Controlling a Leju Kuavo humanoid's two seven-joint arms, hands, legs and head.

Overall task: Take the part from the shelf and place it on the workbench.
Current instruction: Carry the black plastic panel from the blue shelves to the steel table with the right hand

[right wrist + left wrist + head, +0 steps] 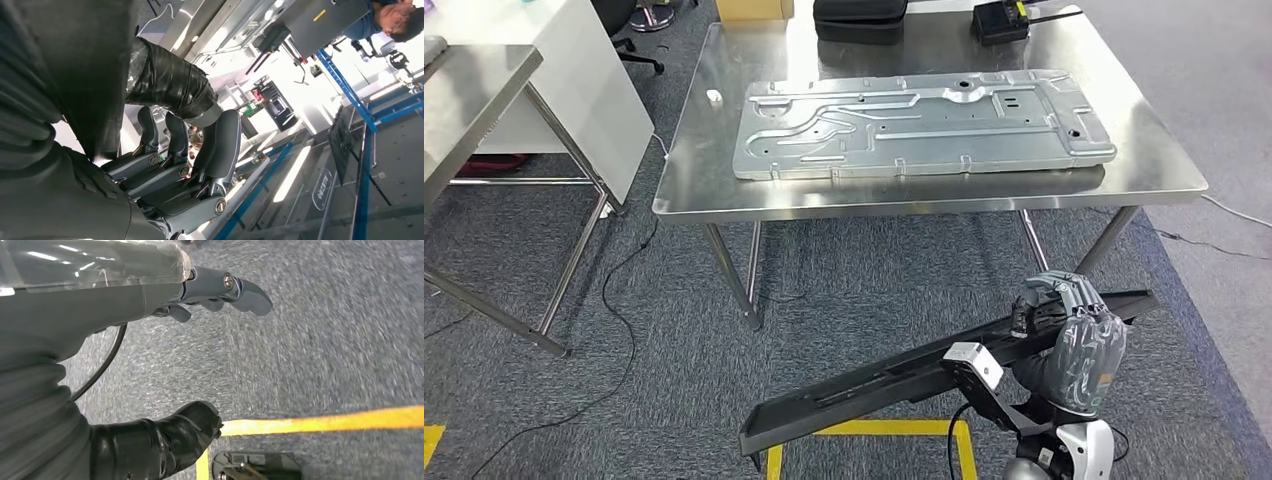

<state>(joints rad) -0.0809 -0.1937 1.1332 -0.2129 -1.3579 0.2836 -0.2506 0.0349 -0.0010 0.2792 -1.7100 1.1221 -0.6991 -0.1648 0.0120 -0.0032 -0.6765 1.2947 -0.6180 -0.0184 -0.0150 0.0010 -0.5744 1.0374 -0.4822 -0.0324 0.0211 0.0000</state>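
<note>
I am gripping the part [944,372] in my right hand [1072,335] — low over the carpet [674,330], short of the workbench [1164,165].

The long black part is slanting across the yellow line [894,428], my fingers [170,170] wrapping round its upper end. A silver panel [924,122] is lying flat on the workbench ahead. My left hand [150,365] is hanging over the carpet — fingers apart, holding nothing.
</note>
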